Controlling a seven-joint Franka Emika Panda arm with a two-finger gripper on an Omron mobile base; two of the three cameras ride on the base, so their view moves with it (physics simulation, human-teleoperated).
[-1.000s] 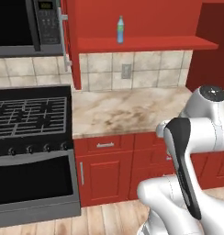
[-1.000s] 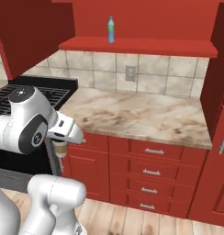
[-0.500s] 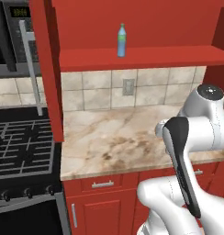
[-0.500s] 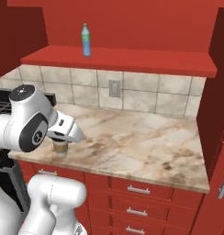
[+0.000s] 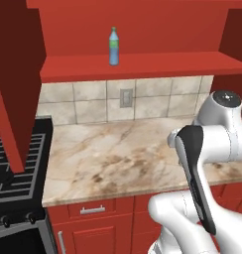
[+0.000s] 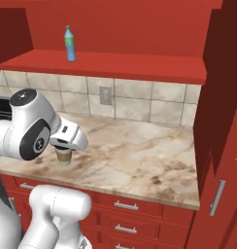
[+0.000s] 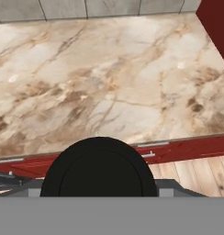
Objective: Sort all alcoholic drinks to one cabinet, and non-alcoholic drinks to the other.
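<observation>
Left base view: blue bottle (image 5: pixel 113 46) on shelf (image 5: pixel 143 65)

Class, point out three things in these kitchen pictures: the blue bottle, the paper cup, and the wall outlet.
Blue bottle (image 5: pixel 113 48): left base view, on its green label.
Paper cup (image 6: pixel 64 156): right base view, on its tan side below the hand.
Wall outlet (image 6: pixel 106 96): right base view, on the middle of its plate.
</observation>
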